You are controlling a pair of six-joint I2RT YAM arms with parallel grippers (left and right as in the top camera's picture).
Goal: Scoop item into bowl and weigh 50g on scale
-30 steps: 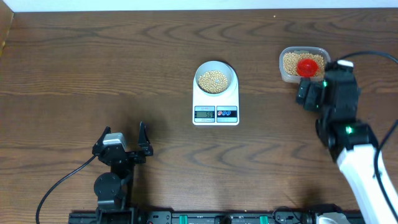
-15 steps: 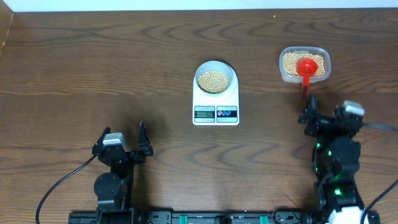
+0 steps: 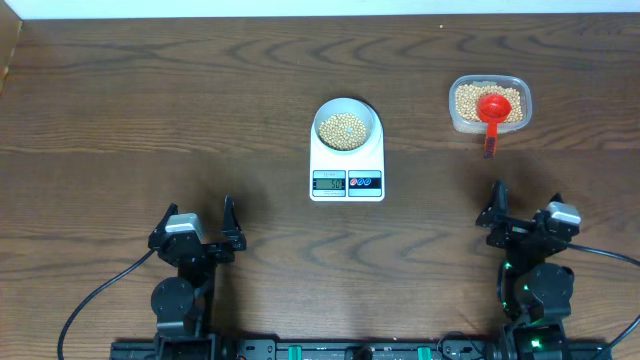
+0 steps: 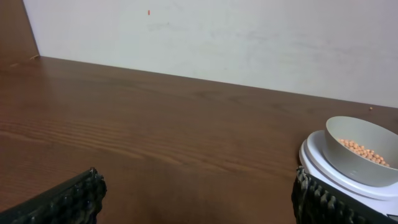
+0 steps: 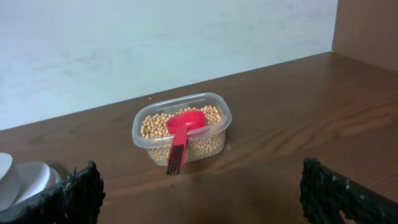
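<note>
Nothing is at risk in your right hand (image 3: 525,212) or your left hand (image 3: 197,224) as they are now. The trouble starts if you reach out again.

From the right hand, the first thing you meet is the red scoop (image 3: 492,108). It lies in the clear tub (image 3: 453,112) toward the far right corner of the bench (image 3: 150,100), its handle (image 3: 489,146) sticking out over the tub's near rim. Pinch that handle off-centre or lift it at an angle and I judge you could lever the light tub up or drag it along. That would spill the beans (image 3: 468,98) across the bench. A heaped scoop carried toward the middle could also shed beans on the way.

Further out, the bowl (image 3: 373,118) sits on the scale (image 3: 322,160) in the middle of the bench, with a layer of beans in it. The display (image 3: 329,181) is too small to read, so you cannot tell whether the weight is right. Add a full scoop without checking and you may overshoot. Bump the bowl or lean on the scale and the reading would be false, or the bowl could slide off its platform.

Both hands are released, fingers spread wide, holding nothing and touching nothing. The right one sits by the near edge on the right, well apart from the tub. The left one sits by the near edge on the left, well apart from the scale. The left wrist view shows bare bench between the fingers; the right one shows the tub and scoop further out between them.
</note>
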